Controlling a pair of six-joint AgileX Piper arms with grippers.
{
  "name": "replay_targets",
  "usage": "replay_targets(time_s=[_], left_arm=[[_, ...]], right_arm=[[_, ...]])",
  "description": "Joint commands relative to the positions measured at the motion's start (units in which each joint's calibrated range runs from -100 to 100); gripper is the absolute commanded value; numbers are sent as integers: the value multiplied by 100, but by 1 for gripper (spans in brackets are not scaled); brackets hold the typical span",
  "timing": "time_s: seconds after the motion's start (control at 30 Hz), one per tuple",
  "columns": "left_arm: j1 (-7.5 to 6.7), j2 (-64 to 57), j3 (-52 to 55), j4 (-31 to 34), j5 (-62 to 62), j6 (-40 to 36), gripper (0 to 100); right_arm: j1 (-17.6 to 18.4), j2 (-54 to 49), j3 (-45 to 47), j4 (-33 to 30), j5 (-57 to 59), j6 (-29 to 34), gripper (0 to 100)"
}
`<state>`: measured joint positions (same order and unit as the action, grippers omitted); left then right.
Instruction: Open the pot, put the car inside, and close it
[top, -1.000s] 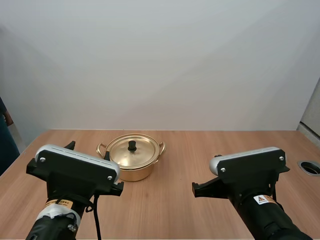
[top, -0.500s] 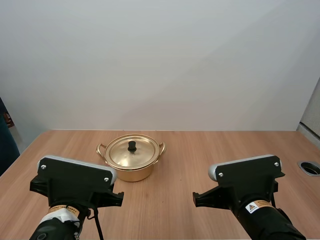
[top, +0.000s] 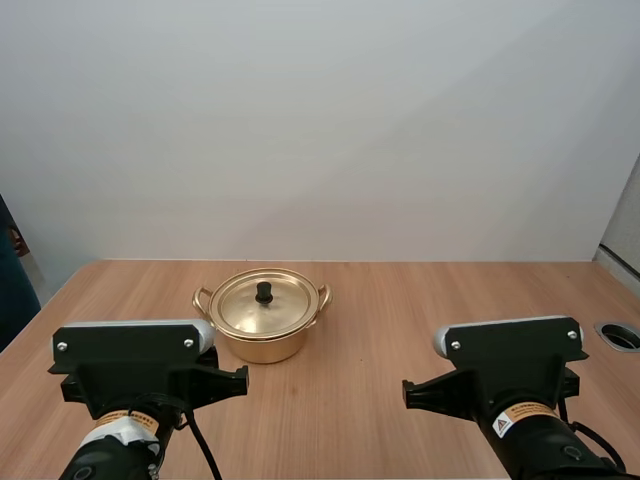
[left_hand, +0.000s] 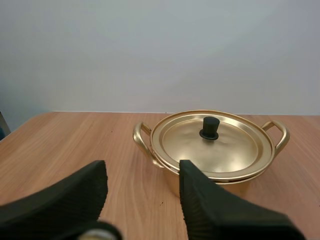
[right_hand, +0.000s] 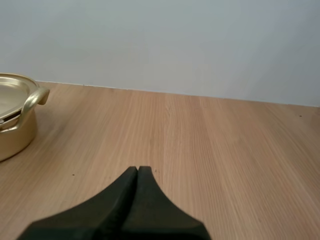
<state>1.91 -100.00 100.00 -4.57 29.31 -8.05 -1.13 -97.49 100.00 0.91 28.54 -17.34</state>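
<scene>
Though the high view hides most of both grippers under their arms, the wrist views settle them: the left gripper (left_hand: 142, 172) stands wide, ribbed faces apart, pointing at the pot (left_hand: 212, 150); the right gripper (right_hand: 137, 174) is closed into one dark wedge on nothing, over bare table (right_hand: 210, 135). The pot sits left of centre in the high frame, lid (top: 278, 310) on, black knob (top: 264, 292) upright; the right wrist view cuts it off to one handle (right_hand: 37, 97) and some rim. A warning label (top: 512, 421) on the right arm (top: 550, 452) bears a triangle, its writing too small to read. A round hole (top: 620, 335) lies at the table's right edge; a sleeve (top: 8, 300) shows at the frame's left edge.
</scene>
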Motion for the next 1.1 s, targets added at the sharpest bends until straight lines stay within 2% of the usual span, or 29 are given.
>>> replay_targets(time_s=[0.0,1.07], left_arm=[[4,0,0,66,-21,-14,0],[4,0,0,55,-6,-41,0]], right_arm=[[1,1,0,-91,-12,384,0],[1,1,0,-91,-12,384,0]])
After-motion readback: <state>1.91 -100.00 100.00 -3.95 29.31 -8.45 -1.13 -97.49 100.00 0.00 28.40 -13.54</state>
